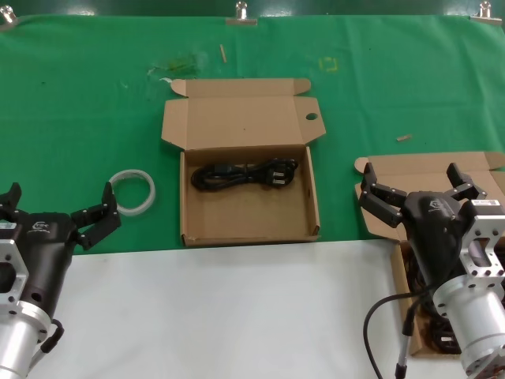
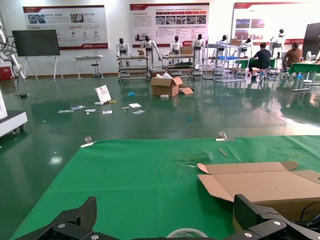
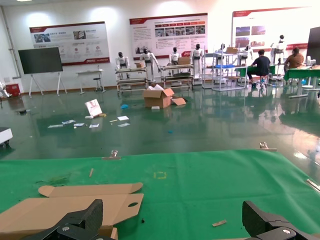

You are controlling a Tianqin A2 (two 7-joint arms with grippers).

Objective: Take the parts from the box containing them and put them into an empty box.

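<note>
At the right edge of the table, the right gripper [image 1: 422, 193] is hovering with its fingers spread wide over the source box [image 1: 430, 170], holding nothing. The step in hand appears to be reaching for the next cord [image 1: 442, 335], which is lying in that box below the right arm and is mostly hidden by it. To do this well, the gripper should be lowering over the middle of the bundle, straddling several loops and keeping clear of the box walls. The target box [image 1: 251, 229], with the hole in its lid, is sitting at table centre, well apart from the right gripper, and is already holding one cord [image 1: 245, 174] near its hinge side. The left gripper [image 1: 59, 217] is waiting at the left, fingers spread, near a white ring [image 1: 132, 192].
</note>
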